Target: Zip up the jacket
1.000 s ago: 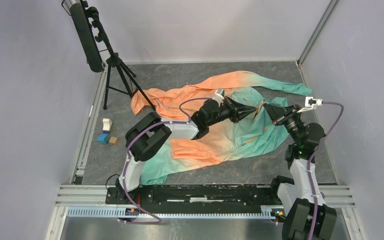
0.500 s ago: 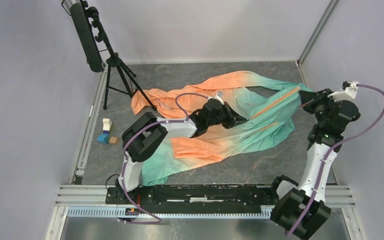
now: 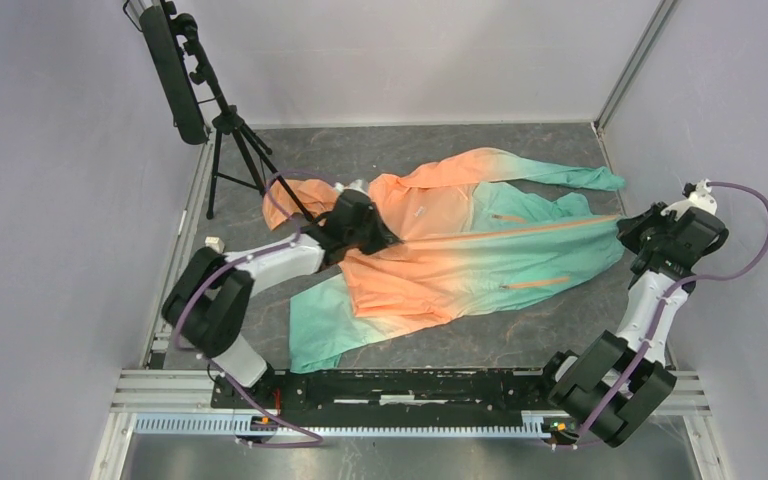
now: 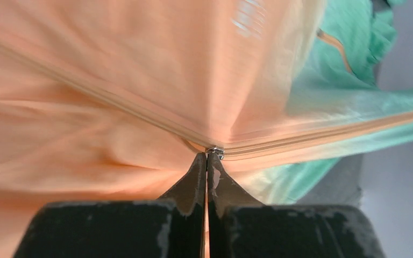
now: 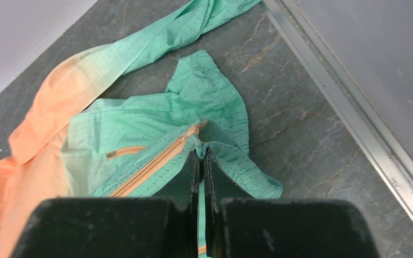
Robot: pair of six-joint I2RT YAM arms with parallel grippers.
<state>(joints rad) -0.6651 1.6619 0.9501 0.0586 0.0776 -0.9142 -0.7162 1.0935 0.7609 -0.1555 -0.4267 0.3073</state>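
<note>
The jacket (image 3: 460, 265) lies spread on the table, orange on the left and mint green on the right. Its front zipper (image 3: 530, 230) is pulled taut between my grippers. My left gripper (image 3: 388, 240) is at the orange end. In the left wrist view it (image 4: 207, 157) is shut on the silver zipper slider (image 4: 215, 151). The teeth are joined to the right of the slider and apart to the left. My right gripper (image 3: 626, 228) is at the green end. In the right wrist view it (image 5: 200, 153) is shut on the jacket's green hem (image 5: 215, 141) beside the zipper's foot (image 5: 161, 156).
A black tripod (image 3: 232, 150) with a light bar stands at the back left. A small white block (image 3: 213, 243) lies at the left edge. A metal rail (image 5: 344, 113) and the wall run close to my right gripper. An orange pocket zip (image 5: 122, 152) shows on the green part.
My left gripper has moved left along the zipper to the orange end. My right gripper has moved right with the hem. The jacket front is now closed and stretched out.
</note>
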